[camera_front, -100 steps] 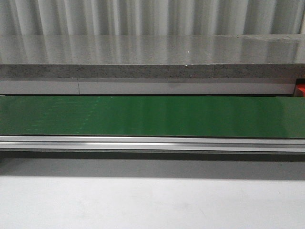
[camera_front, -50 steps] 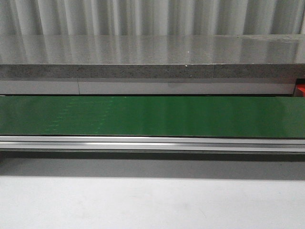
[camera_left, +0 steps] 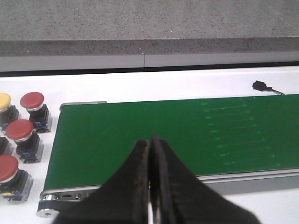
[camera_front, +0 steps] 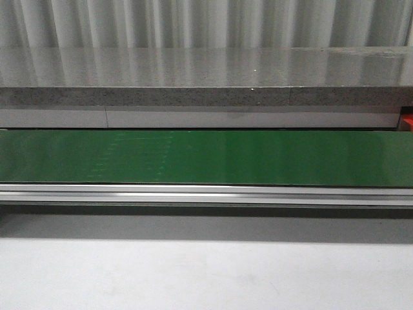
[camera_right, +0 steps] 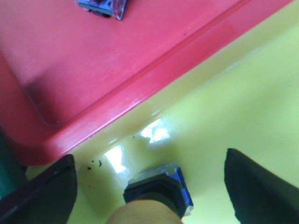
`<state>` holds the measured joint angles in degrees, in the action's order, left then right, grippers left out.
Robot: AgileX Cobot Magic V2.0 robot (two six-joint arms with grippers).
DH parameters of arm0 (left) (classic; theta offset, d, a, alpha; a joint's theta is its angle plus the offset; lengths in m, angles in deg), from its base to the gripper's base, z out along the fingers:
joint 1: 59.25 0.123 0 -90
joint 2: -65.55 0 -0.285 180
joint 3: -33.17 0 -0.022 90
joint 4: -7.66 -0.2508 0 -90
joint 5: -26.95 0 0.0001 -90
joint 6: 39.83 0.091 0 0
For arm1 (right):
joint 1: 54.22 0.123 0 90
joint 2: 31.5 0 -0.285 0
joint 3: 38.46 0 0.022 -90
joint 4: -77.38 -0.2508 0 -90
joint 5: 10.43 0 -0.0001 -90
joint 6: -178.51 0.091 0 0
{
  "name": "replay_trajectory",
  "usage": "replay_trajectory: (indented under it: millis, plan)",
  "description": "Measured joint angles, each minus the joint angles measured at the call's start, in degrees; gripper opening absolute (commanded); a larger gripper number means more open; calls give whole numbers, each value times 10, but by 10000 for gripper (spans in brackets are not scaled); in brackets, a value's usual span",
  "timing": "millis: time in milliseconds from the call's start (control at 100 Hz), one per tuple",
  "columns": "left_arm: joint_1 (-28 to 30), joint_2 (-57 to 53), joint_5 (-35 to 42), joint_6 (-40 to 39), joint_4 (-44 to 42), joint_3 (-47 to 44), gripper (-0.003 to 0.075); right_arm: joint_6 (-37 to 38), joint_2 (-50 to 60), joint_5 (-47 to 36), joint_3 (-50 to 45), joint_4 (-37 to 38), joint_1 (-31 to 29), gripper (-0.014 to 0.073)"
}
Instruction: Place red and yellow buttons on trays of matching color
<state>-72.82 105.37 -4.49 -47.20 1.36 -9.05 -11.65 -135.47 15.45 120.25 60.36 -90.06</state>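
In the right wrist view a yellow button (camera_right: 150,211) on a blue-and-black base stands on the yellow tray (camera_right: 243,93). My right gripper (camera_right: 148,168) is open, its fingers wide apart on either side of the button and not touching it. The red tray (camera_right: 93,70) lies against the yellow one, and a button base (camera_right: 101,6) shows on it at the frame edge. In the left wrist view my left gripper (camera_left: 150,140) is shut and empty over the near edge of the green belt (camera_left: 140,126). Red buttons (camera_left: 32,100) (camera_left: 18,129) (camera_left: 7,168) and a yellow button (camera_left: 3,100) stand beside the belt's end.
The front view shows only the green belt (camera_front: 206,158), its aluminium rail (camera_front: 206,192), a grey stone ledge (camera_front: 206,77) behind it and a bit of red (camera_front: 406,121) at the far right; neither arm appears there. A small black connector (camera_left: 259,85) lies beyond the belt.
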Motion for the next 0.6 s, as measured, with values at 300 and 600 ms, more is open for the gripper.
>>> replay_trajectory:
  millis: [300, 600]
  plan:
    - [0, 0, 0, 0, 0, 0, -20, -1, 139, -26, 0, -20, 50, 643]
    - [0, 0, 0, 0, 0, 0, -20, -60, 274, -43, -20, -24, 225, 578]
